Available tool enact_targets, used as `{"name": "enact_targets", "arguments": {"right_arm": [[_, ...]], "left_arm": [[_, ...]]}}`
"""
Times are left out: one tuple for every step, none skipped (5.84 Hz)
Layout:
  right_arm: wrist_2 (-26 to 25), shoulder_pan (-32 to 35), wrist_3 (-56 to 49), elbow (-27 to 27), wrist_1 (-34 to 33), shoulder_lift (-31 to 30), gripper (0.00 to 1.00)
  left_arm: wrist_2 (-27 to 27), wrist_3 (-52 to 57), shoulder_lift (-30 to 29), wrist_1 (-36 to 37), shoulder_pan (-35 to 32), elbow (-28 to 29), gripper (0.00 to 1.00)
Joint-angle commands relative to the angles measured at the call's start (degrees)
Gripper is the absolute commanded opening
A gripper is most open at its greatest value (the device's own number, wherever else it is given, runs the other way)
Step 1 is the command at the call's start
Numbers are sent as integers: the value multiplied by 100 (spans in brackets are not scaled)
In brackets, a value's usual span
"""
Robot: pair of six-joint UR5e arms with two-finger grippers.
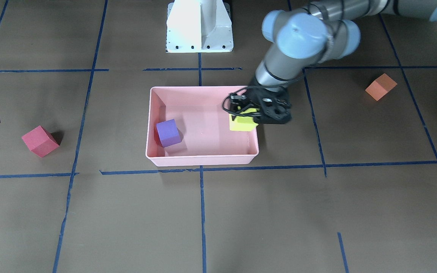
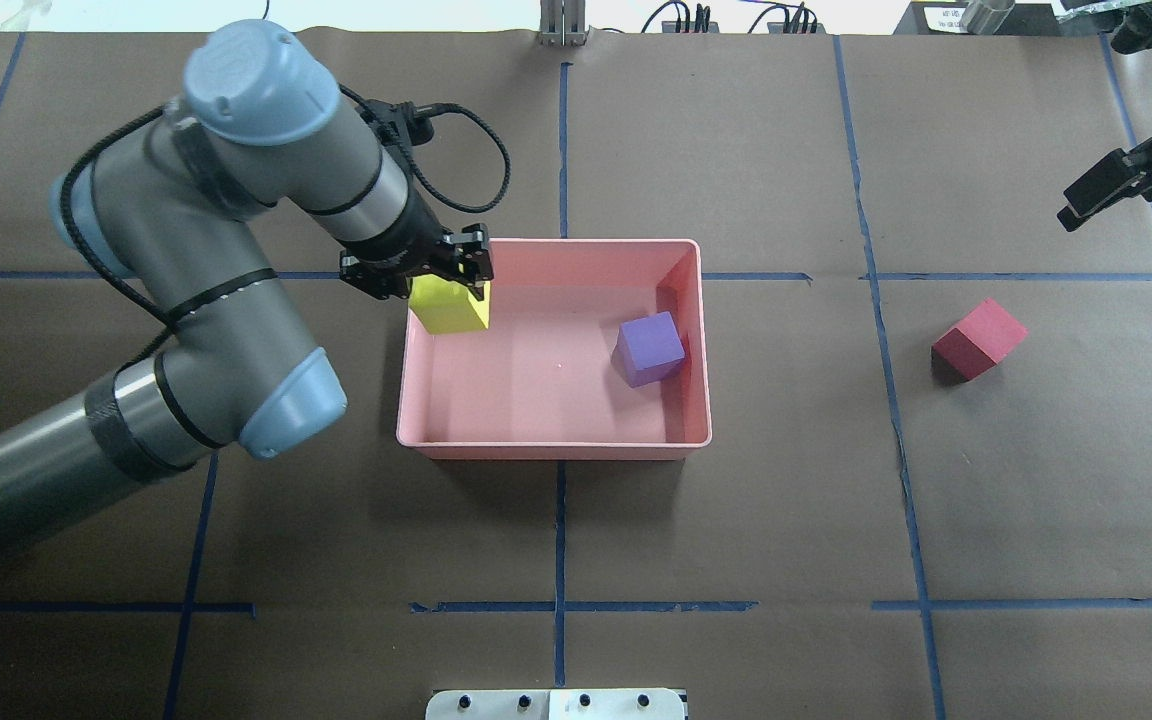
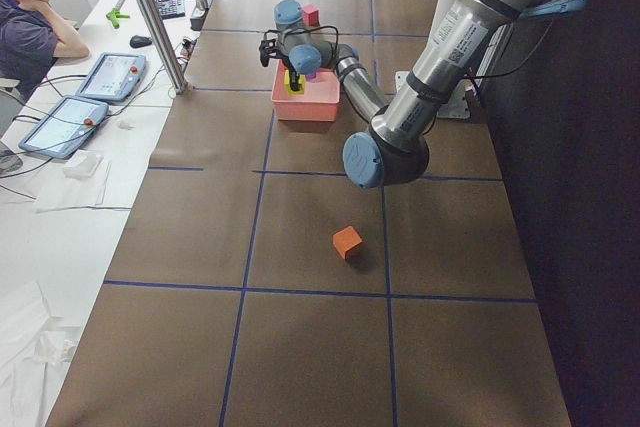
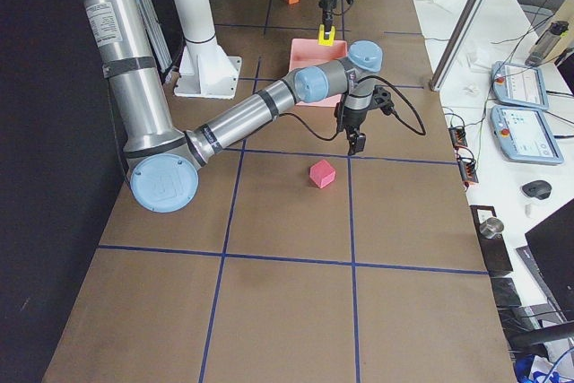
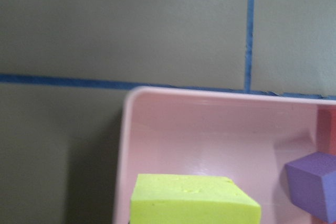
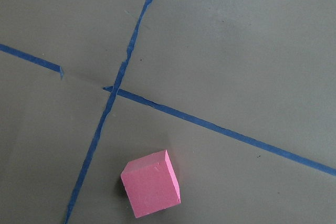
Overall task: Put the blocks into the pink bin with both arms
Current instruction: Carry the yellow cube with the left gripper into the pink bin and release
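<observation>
Left tool grips yellow block — purple block apart

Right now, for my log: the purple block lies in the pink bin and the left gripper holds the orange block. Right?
One slip: the left gripper holds the yellow block, not the orange, as the overhead view shows. The purple block does lie in the pink bin.

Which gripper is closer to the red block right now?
Right. The right gripper hangs beyond the red block, not touching it; the left gripper is across the pink bin, holding the yellow block over its far end.
</observation>
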Motion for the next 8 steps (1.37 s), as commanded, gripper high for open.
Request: {"name": "enact_targets", "arguments": {"right_arm": [[-1,-47,-9,-6,0,0,100],[-18,-256,-44,-6,9,-17,100],[-131,-632,-61,-76,348,-79,100],[-420,-1028,-27,-120,1135,-479,100],[-449,-1223,-70,-303,1586,-614,100],[-579,-1382,-79,-549,1800,-615,100],[-589,-1453,-97,-838,1950,-607,100],[-589,-1523,-88,-1042,2003,-554,100]], "left_arm": [[806,-386,-303,626,487,-31,100],[809,-387,-312,618,489,-48,100],[818,-387,-312,617,497,-48,100],[809,-387,-277,600,497,-48,100],[818,-387,-251,591,497,-48,100],[818,-387,-250,591,497,-48,100],[818,-387,-242,582,497,-48,100],[818,-387,-242,565,506,-48,100]]}}
